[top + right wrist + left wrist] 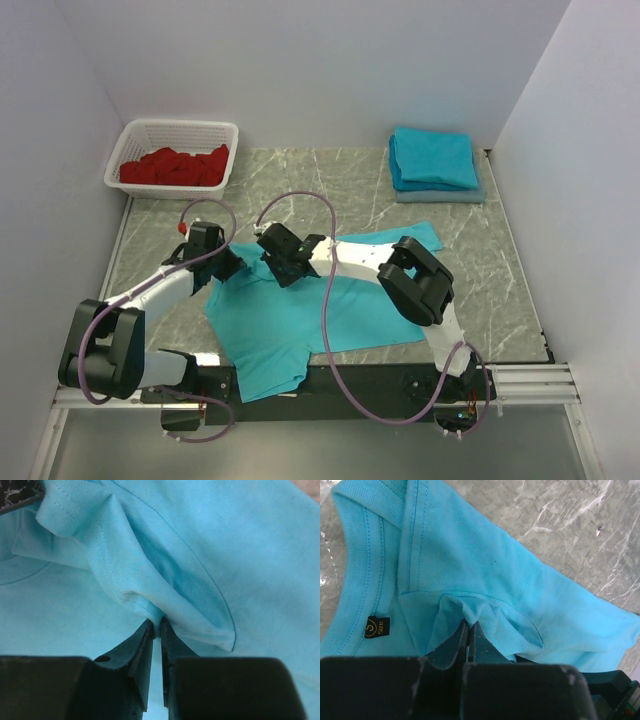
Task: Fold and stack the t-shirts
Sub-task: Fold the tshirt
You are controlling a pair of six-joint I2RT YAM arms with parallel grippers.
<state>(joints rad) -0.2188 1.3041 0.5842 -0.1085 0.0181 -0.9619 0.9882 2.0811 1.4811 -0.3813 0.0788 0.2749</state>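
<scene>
A turquoise t-shirt lies spread on the marble table, one sleeve hanging over the near edge. My left gripper is shut on a fold of the t-shirt near the collar, beside the size label. My right gripper is shut on a pinched hem of the same t-shirt, just right of the left gripper. A stack of folded turquoise t-shirts sits at the far right of the table.
A white basket holding red cloth stands at the back left. Walls close in on three sides. The grey marble table shows between basket and stack.
</scene>
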